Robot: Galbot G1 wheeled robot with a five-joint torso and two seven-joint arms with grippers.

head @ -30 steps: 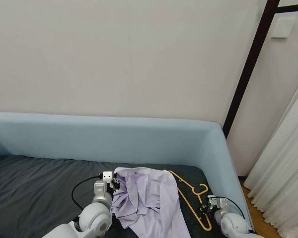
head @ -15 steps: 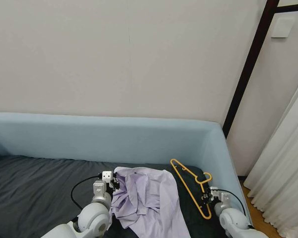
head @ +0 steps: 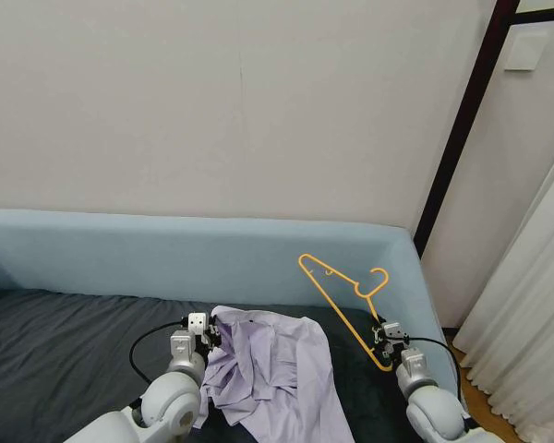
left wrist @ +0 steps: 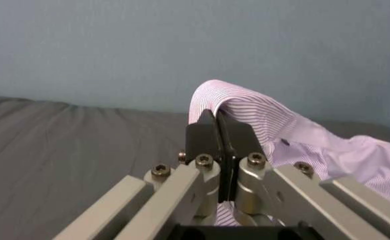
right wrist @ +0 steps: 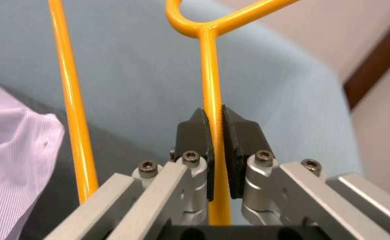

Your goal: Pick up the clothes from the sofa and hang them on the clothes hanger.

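A lilac striped shirt [head: 275, 374] lies crumpled on the dark sofa seat [head: 65, 346]. My left gripper [head: 212, 334] is shut on the shirt's edge, seen up close as a fold of the shirt [left wrist: 248, 107] pinched between the black fingers [left wrist: 203, 137]. My right gripper [head: 380, 334] is shut on a yellow wire hanger [head: 337, 291], which stands tilted up in the air in front of the sofa's light blue backrest [head: 166, 254]. In the right wrist view the hanger's bar [right wrist: 210, 75] runs between the closed pads [right wrist: 193, 137].
The sofa's light blue arm [head: 415, 286] rises at the right. Beyond it are a dark door frame [head: 457, 138] and a white curtain [head: 531, 341]. A plain wall stands behind the sofa. The dark seat stretches free to the left.
The right gripper has lifted the hanger off the seat and swung it upright in front of the backrest. The left gripper and shirt have barely moved.
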